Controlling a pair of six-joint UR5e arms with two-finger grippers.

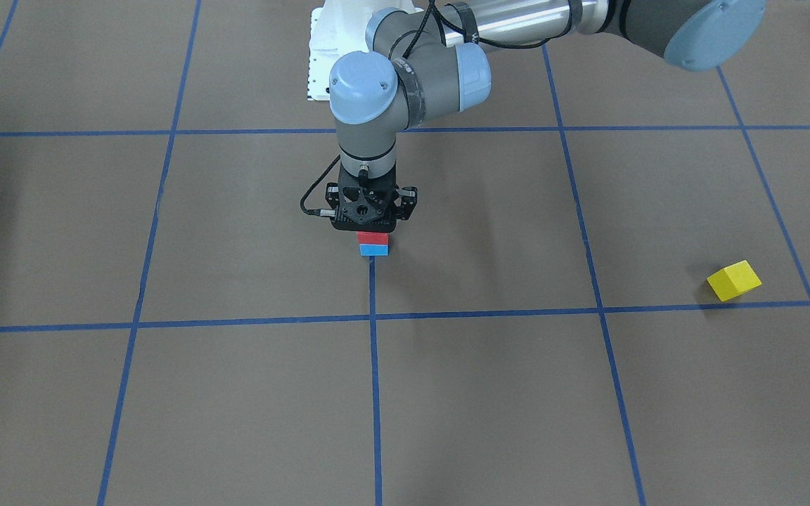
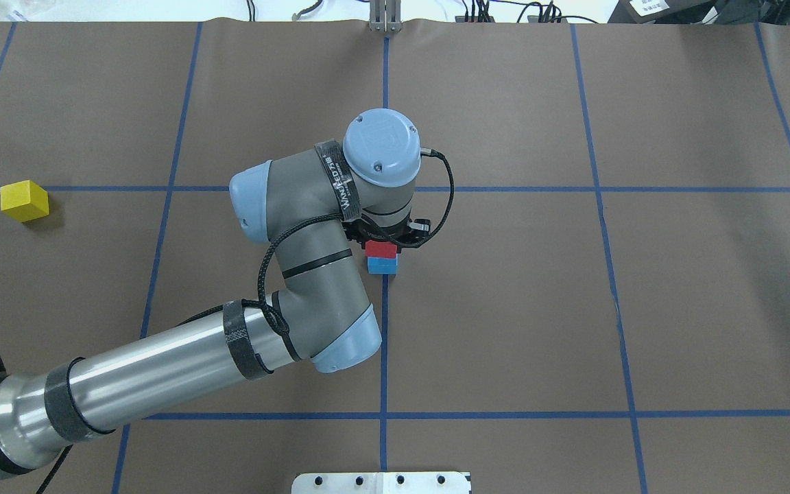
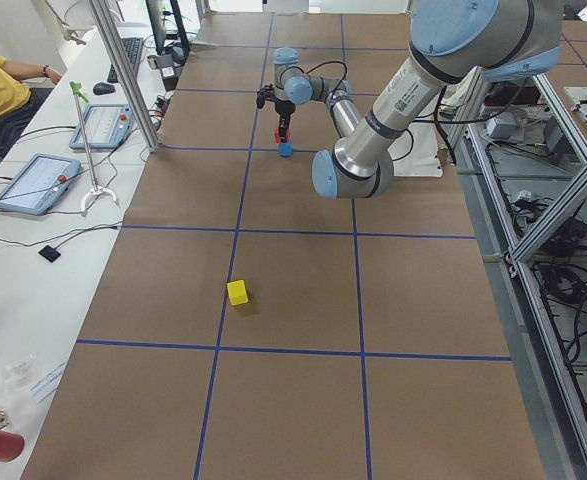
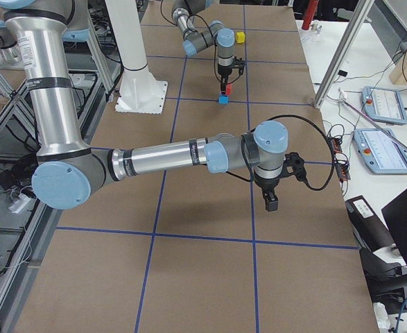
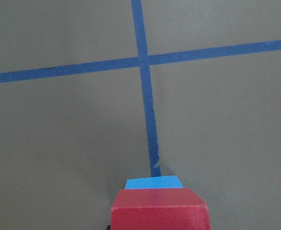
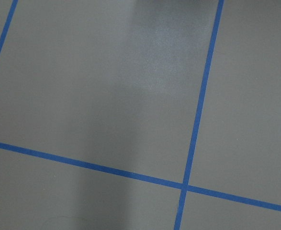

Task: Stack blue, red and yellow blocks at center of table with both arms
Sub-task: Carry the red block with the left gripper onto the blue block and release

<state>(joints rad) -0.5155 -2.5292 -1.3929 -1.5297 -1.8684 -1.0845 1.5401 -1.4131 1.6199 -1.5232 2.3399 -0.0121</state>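
- Stacking of the second cube is the step in hand: the red block (image 1: pixel 373 238) is squarely over the blue block (image 1: pixel 375 250) at the middle of the table (image 1: pixel 166 393), on a tape line.
- From the front the red and blue faces meet with no gap. I cannot tell for sure whether red's full weight rests on blue.
- The left gripper (image 1: pixel 371 226) stands upright right over red, its body just above the cube. Its fingers show in the left view, but I cannot tell whether it clamps red or has let go.
- The left wrist view shows red close at the bottom edge, with a strip of blue beyond it, which fits a cube sitting between the fingers.
- The yellow block (image 1: pixel 734 280) lies alone, well apart, on the robot's left side, just beside a tape line and turned askew to the grid.
- The right gripper (image 4: pixel 270 201) hangs over bare table on the robot's right, near no cube. It shows only in the side view, so I cannot tell its state.
- By my judgement, the next move calls for a full release and a straight rise, so the fingers do not drag red off blue.
- After that, yellow must be fetched. Its skew asks for a wrist turn to meet flat faces, and the placement on top must be gentle.
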